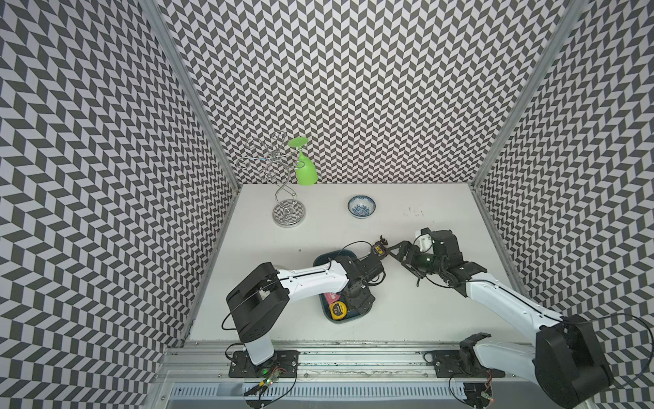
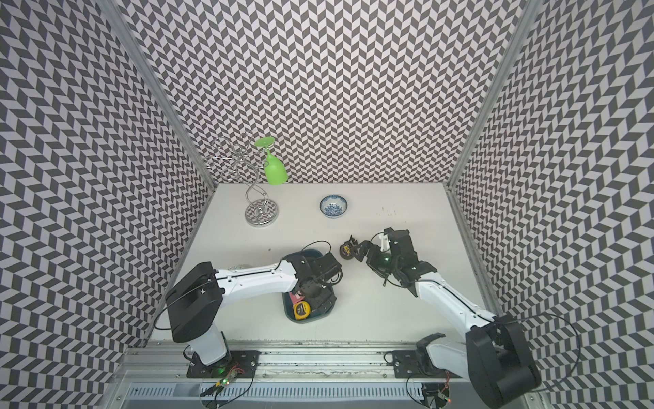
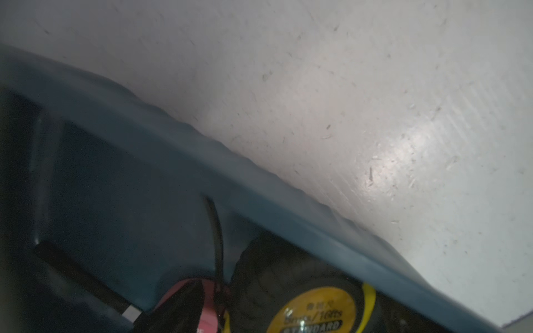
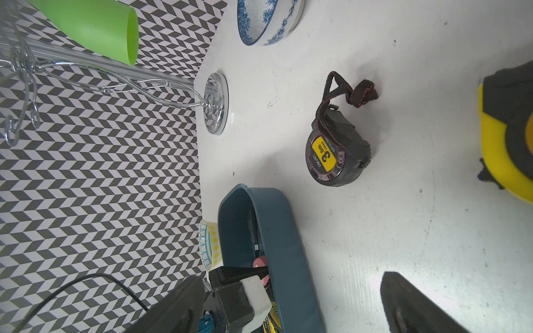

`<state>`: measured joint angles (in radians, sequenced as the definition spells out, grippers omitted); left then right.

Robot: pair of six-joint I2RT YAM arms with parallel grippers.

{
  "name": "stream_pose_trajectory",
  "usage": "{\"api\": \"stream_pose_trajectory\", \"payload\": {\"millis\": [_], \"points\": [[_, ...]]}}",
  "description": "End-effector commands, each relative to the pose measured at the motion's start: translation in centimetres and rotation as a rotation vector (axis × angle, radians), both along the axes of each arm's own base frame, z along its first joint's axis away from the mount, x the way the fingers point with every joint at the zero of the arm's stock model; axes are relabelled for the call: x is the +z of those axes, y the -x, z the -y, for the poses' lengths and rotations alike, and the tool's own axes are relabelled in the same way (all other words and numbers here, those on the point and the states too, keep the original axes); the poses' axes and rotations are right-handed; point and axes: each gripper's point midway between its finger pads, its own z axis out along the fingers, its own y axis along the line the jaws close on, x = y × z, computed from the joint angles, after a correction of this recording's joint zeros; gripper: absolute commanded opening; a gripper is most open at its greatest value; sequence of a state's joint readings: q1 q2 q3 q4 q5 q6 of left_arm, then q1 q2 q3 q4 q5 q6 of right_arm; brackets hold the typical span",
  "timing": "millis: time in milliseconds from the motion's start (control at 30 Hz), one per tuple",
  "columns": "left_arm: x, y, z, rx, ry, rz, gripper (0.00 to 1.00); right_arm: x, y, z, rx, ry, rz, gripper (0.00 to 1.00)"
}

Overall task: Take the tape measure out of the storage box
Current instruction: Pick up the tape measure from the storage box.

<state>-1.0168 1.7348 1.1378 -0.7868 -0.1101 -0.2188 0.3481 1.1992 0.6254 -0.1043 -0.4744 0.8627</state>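
Right wrist view shows a grey tape measure [image 4: 334, 152] with a yellow label lying on its side on the white table [image 4: 403, 201], outside the storage box [image 4: 288, 245], its dark strap [image 4: 352, 89] looped loosely beside it. In both top views it sits at about 1 o'clock from the box, just off the rim. The right gripper [image 1: 388, 250] is at its 3 o'clock with the fingers spread wide and nothing between them; the tape measure lies just ahead of the fingertips.

A yellow tape measure [image 1: 338, 308] is inside the box at its 6 o'clock end, close against the rim [image 3: 230, 187], with a pink item [image 1: 332, 295] just at its 11 o'clock. The left arm [image 1: 311, 276] lies across the middle of the box and its wrist [image 1: 357, 283] dips into it, covering most of the inside from above. The left gripper is beneath the wrist, its jaws spread wide.

At 11 o'clock from the grey tape measure, well apart, stands a blue-and-white bowl [image 1: 361, 206]. At 10 o'clock is a wire rack [image 1: 288, 212] with a green glass [image 1: 305, 170] hanging upside down. A small yellow-and-blue bowl [image 4: 209, 245] sits just beside the box on the side facing the left wall
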Motion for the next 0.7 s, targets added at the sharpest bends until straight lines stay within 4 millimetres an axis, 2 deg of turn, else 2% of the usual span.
{"api": "stream_pose_trajectory", "payload": {"millis": [0,167,667], "points": [[0.7,-0.7,0.4,-0.015,-0.020,0.039,1.00,1.6,-0.9,-0.2,0.000,-0.032,0.051,0.99],[1.6,-0.9,1.0,-0.022,0.002,0.044,1.00,1.9,-0.9,-0.3,0.004,-0.037,0.052,1.00],[-1.7,0.3,0.2,-0.094,-0.074,-0.037,1.00,2.0,-0.8,-0.4,0.002,-0.055,0.046,1.00]]}}
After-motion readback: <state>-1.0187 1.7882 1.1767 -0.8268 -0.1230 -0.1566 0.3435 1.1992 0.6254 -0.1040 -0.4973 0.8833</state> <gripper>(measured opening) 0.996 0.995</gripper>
